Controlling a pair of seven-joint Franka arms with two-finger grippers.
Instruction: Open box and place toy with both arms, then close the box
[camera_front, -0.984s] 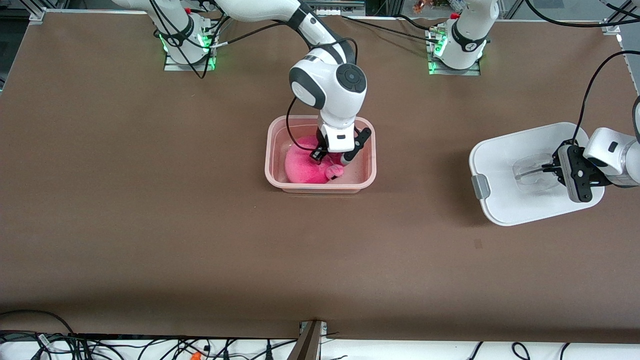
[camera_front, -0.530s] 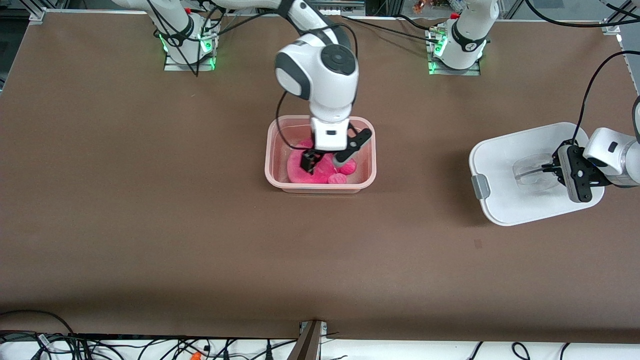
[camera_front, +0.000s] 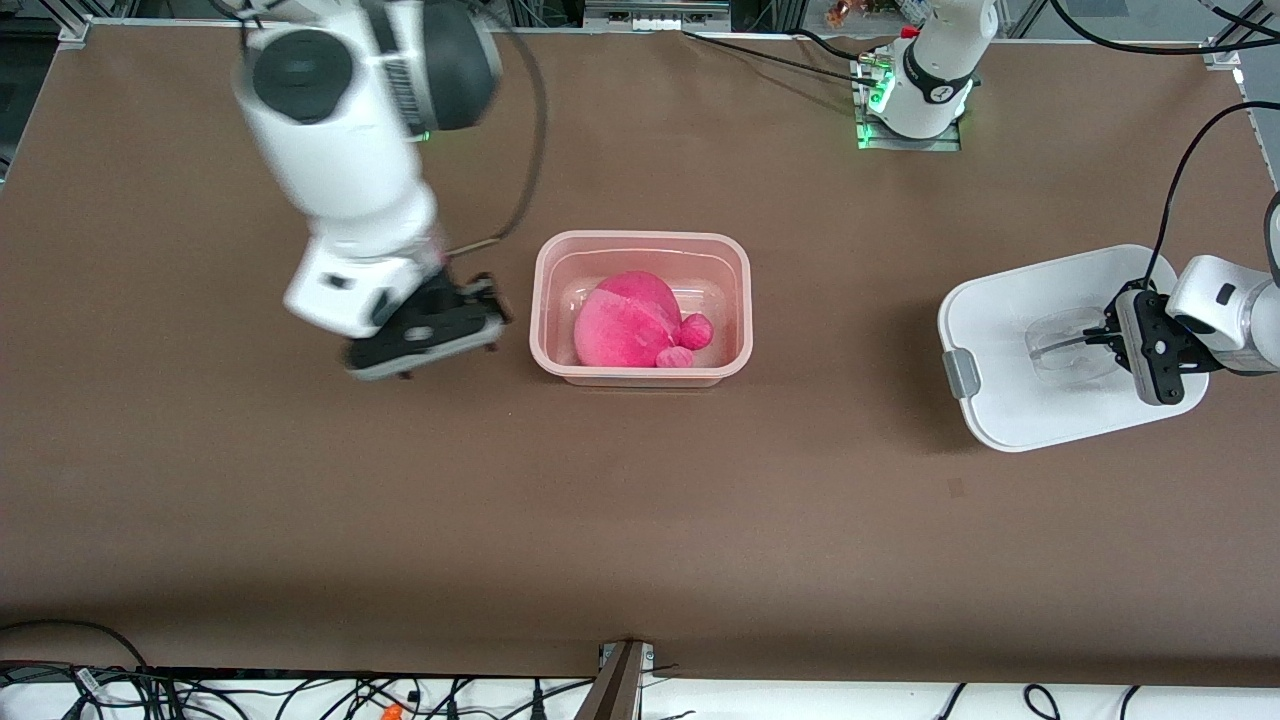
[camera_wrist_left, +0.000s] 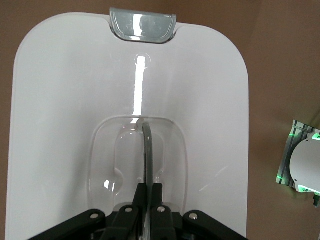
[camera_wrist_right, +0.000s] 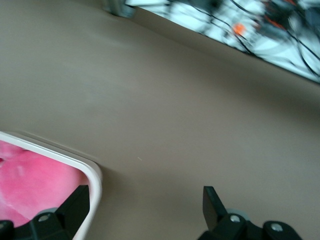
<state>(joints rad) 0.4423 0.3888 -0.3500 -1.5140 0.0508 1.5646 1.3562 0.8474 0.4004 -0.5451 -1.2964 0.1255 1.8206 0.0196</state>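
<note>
The box, a pinkish tub (camera_front: 541, 300), stands open at mid-table. The toy (camera_front: 627, 331), a round pink plush, lies inside it. My right gripper (camera_front: 485, 312) is open and empty above the table, beside the tub toward the right arm's end. The right wrist view shows its spread fingers (camera_wrist_right: 215, 204), the tub's rim (camera_wrist_right: 95, 175) and the toy (camera_wrist_right: 30, 180). The white lid (camera_front: 1010, 320) is held in the air near the left arm's end. My left gripper (camera_front: 1106, 338) is shut on the lid's clear handle (camera_wrist_left: 147, 145). One grey clip (camera_wrist_left: 142, 25) shows on the lid (camera_wrist_left: 60, 100).
The left arm's base (camera_front: 915, 85) stands at the table's robot edge. Cables (camera_front: 300, 695) run along the table edge nearest the front camera. Brown tabletop (camera_front: 640, 500) stretches between the tub and that edge.
My right gripper has let go of the toy, risen out of the tub and swung toward the right arm's end. The toy stays in the tub. The left arm has not moved.
</note>
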